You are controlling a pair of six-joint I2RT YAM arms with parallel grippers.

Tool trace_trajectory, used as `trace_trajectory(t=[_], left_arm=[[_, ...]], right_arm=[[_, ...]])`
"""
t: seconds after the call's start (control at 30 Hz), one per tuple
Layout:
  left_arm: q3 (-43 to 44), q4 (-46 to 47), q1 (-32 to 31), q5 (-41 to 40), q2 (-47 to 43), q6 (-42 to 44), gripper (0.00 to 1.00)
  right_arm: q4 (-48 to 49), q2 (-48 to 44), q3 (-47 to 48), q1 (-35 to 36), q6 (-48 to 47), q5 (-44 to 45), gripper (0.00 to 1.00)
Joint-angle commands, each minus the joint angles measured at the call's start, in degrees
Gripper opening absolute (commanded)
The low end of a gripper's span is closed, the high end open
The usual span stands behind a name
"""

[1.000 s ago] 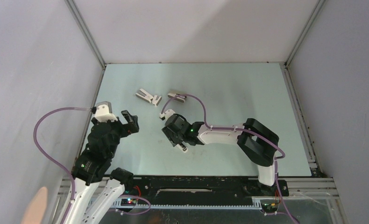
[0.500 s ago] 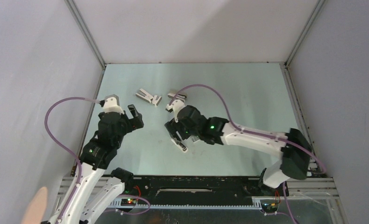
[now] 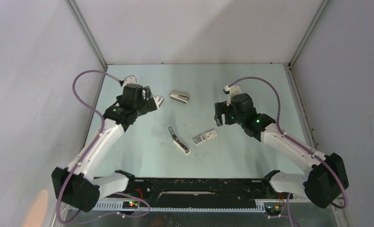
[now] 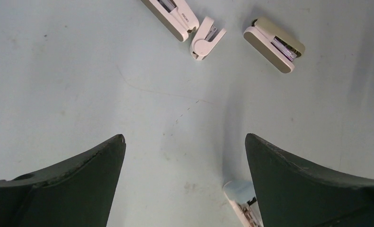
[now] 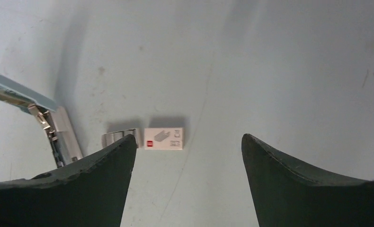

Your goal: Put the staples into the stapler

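The stapler (image 3: 177,140) is seen lying flat near the middle of the table (image 3: 251,80). It is swung open at its hinge, so that its two arms make a shallow bend. In the right wrist view a pale blue arm and a white arm with metal parts are seen to meet at the left edge. It is touched by neither gripper.

The staples (image 3: 207,137) are laid just to the right of the stapler, apart from it. The grey tray is drawn partly out of the white box on the side towards the stapler, and a small red mark is seen on the box top.

The right gripper (image 3: 218,116) is held over the table, beyond the staples and to their right. Its jaws are spread wide and nothing is held between them.

A beige stapler (image 3: 180,96) is found farther back on the table, well apart from the task's stapler. To its left a white stapler (image 4: 175,16) is laid open, with a short white stub at its end. In the top view it is largely hidden by the arm.

The left gripper (image 3: 151,100) is held at the far left of the table, just beside the white stapler. Its jaws are parted fully and are empty.
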Motion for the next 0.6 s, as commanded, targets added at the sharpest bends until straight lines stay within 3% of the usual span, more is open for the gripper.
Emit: trace_trajectory(t=[0.0, 0.4, 0.57], left_arm=[[4.61, 3.36, 0.71, 0.76, 7.94, -3.33, 0.98], [16.97, 11.77, 6.37, 6.39, 36.94, -9.11, 0.71], [25.78, 9.85, 7.57, 5.3, 46.53, -8.07, 0.61]], right_arm=[[7.03, -4.21, -4.57, -4.68, 3.49, -3.93, 0.84], [11.64, -6.14, -10.33, -7.47, 6.65, -1.3, 0.85], [11.58, -6.54, -10.57, -6.95, 6.32, 0.47, 0.86]])
